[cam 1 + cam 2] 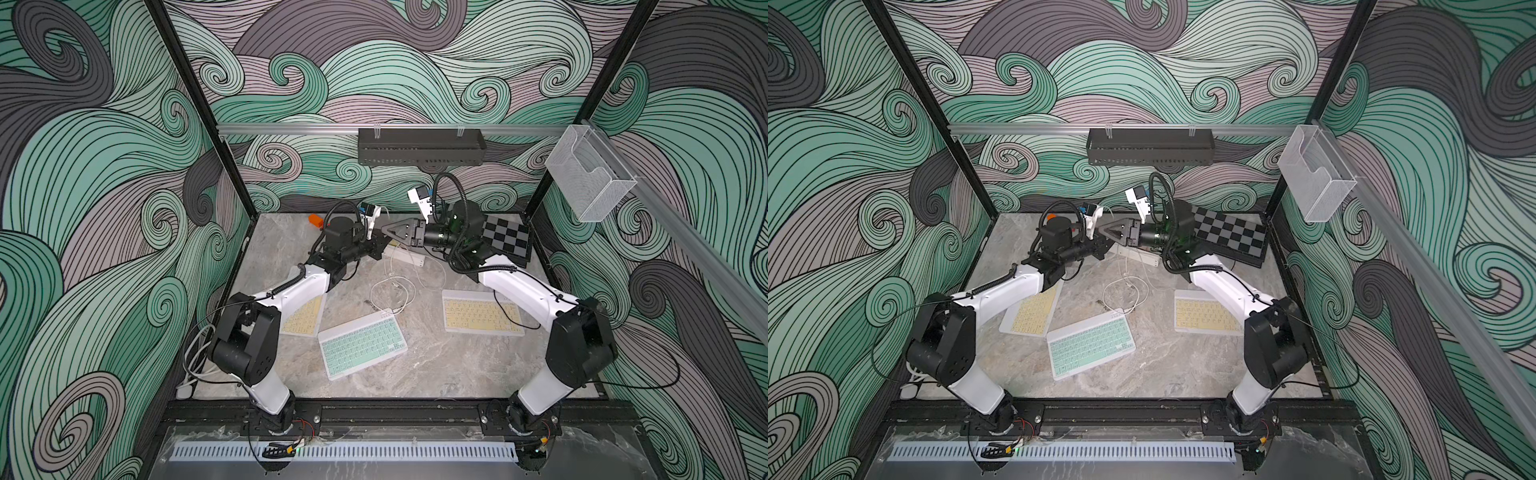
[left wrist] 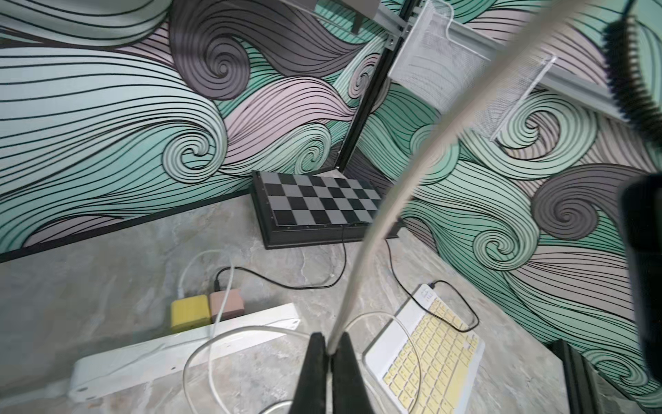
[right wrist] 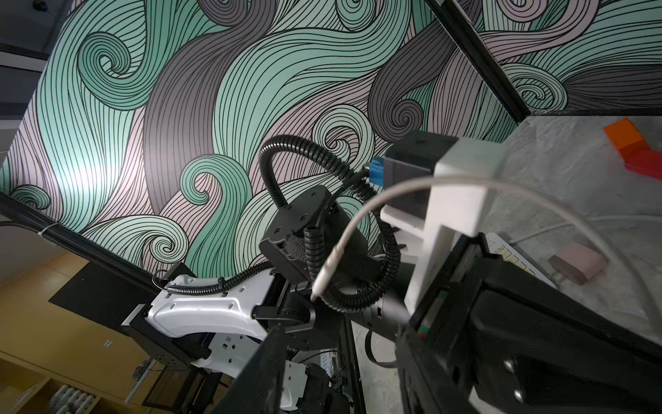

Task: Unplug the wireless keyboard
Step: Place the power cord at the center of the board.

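Note:
Three keyboards lie on the table. A green one [image 1: 363, 345] is in the middle, and a white cable [image 1: 392, 291] loops from its far edge. One yellow keyboard [image 1: 301, 318] sits partly under my left arm. The other yellow keyboard [image 2: 430, 351] has a black cable [image 2: 455, 297] plugged into its corner. My left gripper [image 2: 331, 338] is raised over the power strip and shut on a white cable [image 2: 372, 229]. That cable's free connector [image 3: 320, 285] hangs in the air. My right gripper [image 3: 340, 365] faces the left one [image 1: 379, 243], open with nothing between its fingers.
A white power strip [image 2: 179, 355] lies at the back, with a yellow adapter [image 2: 190, 313] and a pink adapter [image 2: 227, 304] beside it. A chessboard [image 1: 507, 239] fills the back right corner. An orange block [image 1: 316, 220] sits at the back left. A mesh basket [image 1: 588, 174] hangs on the right rail.

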You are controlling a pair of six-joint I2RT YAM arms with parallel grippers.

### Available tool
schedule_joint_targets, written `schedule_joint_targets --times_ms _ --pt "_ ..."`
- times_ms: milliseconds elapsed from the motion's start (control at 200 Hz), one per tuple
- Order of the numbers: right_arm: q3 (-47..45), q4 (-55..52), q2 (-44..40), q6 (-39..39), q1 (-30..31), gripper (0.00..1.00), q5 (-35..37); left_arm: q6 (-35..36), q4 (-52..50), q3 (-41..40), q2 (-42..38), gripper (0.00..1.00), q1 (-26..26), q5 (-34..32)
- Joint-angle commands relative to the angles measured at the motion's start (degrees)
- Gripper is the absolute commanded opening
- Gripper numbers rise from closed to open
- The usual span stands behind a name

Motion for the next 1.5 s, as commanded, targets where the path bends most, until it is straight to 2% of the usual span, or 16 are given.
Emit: schedule_joint_targets --times_ms 0,75,125,315,505,650,811,1031,1296,1496 --pt "-1.5 -0.6 -3.0 -1.3 -1.1 0.68 -1.1 3.9 -7.2 5.6 -2.8 0.0 5.3 -0.5" --pt "-2.6 -1.7 -3.6 -2.8 -1.4 0.75 -1.1 4.8 -9.8 8.2 -3.7 0.0 9.0 0.6" --pt "-3.7 -2.2 -4.0 -3.5 -1.6 0.76 -0.8 5.7 -11.1 10.0 -4.2 0.0 11.1 1.4" --pt "-7.4 -5.3 -5.8 -7.5 -2.5 0.76 -0.2 14.2 -22.8 19.4 -3.0 0.0 15.7 1.9" --pt "-10.5 -10.5 -7.3 -12.0 -4.4 0.76 1.8 19.0 -26.7 25.7 -0.2 0.0 20.0 0.2" --pt "-11.2 -17.1 -8.5 -17.4 -4.8 0.74 5.8 20.7 -29.9 31.9 3.7 0.0 22.9 1.7" --pt "-11.3 -21.9 -8.7 -21.2 -4.9 0.73 9.3 21.5 -29.9 32.2 7.1 0.0 24.8 1.8" --pt "-11.3 -26.6 -7.9 -25.7 -4.9 0.71 13.0 22.5 -29.4 28.3 11.5 0.0 26.7 0.2" --pt "-12.6 -31.2 -8.6 -29.6 -5.1 0.72 21.6 22.1 -33.3 24.2 15.1 0.0 30.3 -8.4" --pt "-14.0 -30.8 -7.8 -28.6 -6.0 0.72 23.3 20.3 -37.0 22.9 17.1 0.0 32.6 -14.6"
